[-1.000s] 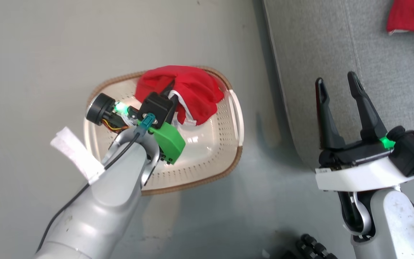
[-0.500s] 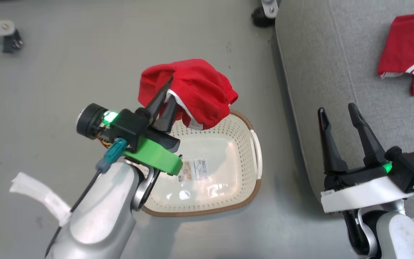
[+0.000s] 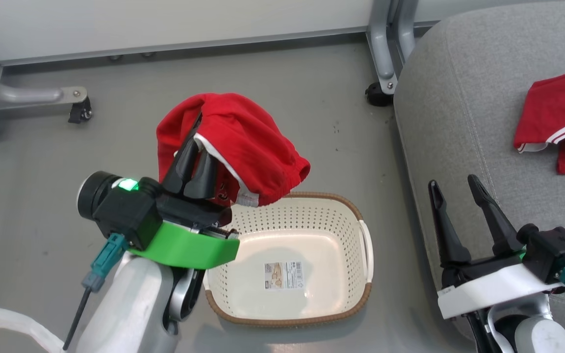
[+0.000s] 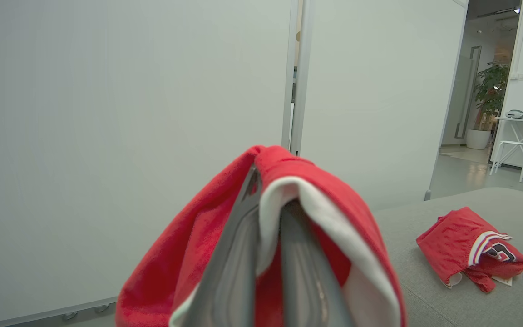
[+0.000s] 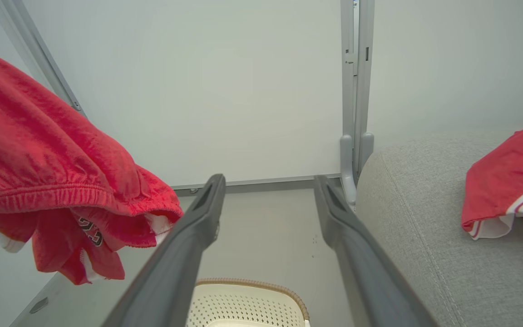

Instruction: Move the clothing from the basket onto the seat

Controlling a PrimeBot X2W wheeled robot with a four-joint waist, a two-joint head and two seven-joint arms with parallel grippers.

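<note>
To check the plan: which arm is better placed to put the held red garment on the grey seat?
Right. The left gripper is shut on the red garment, above the basket. The right gripper, nearer the seat, is open and empty.
</note>
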